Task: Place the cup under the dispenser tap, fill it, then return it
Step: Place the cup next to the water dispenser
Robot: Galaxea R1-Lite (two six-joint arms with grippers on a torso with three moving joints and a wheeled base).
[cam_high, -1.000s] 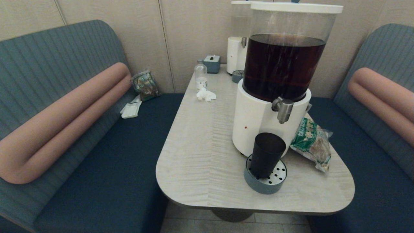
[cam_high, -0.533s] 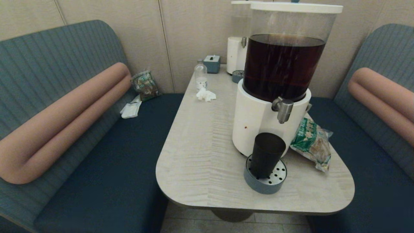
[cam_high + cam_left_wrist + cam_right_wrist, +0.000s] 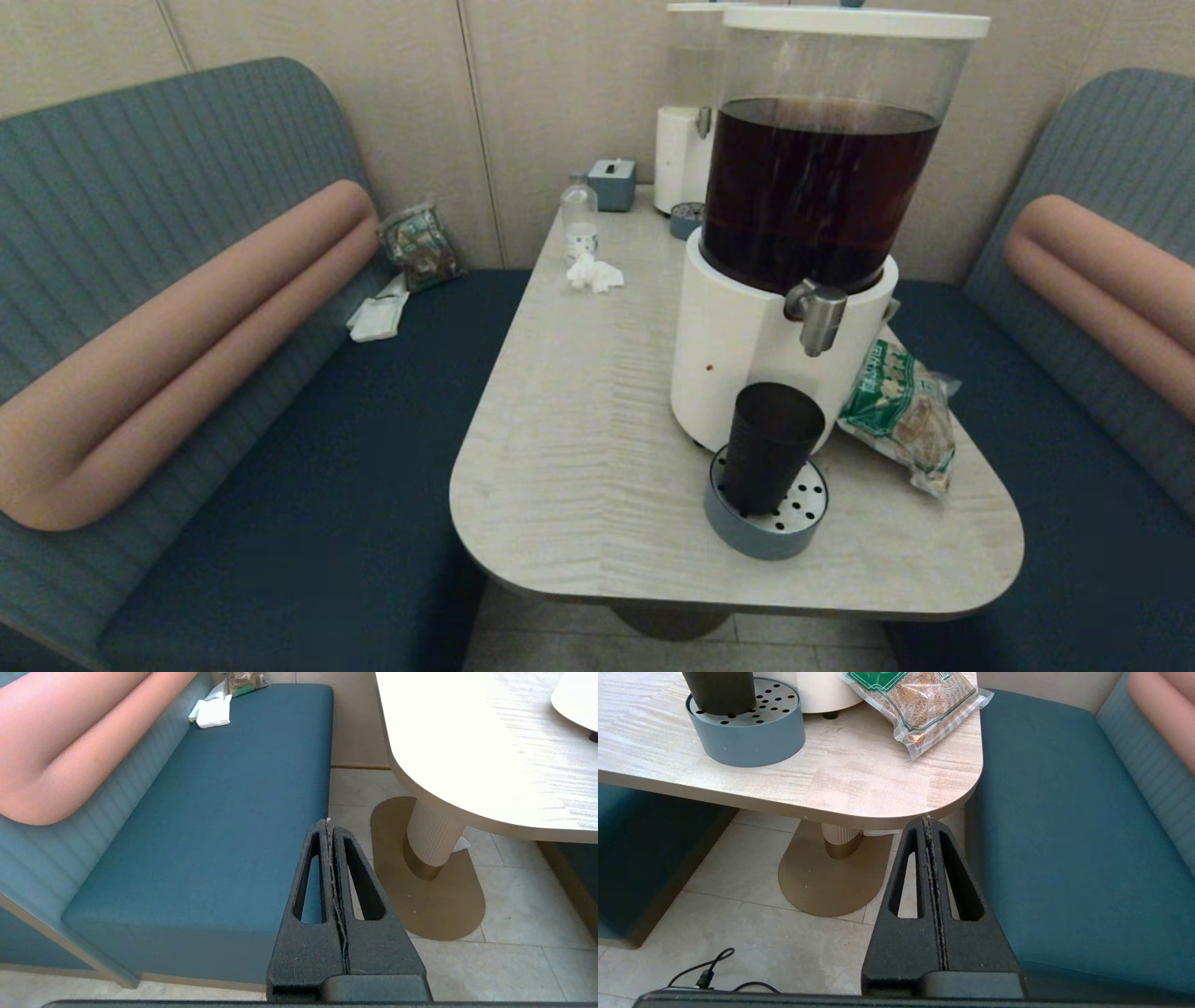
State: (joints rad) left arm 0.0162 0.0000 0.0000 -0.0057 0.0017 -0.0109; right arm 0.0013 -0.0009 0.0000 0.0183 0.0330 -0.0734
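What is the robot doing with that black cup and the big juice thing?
Right now nothing is touching the cup. It stands upright on a round grey drip tray in front of the big dispenser, a little to the left of the dispenser tap, not right under it. Both arms are held out above table height, short of the near edge. The left gripper is shut beside the blue bench, and the right gripper is shut near the table corner. No liquid is pouring.

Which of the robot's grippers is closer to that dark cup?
Right. The right gripper hangs shut just off the table's near corner, with the cup in its view. The left gripper, also shut, hangs by the bench on the table's left side.
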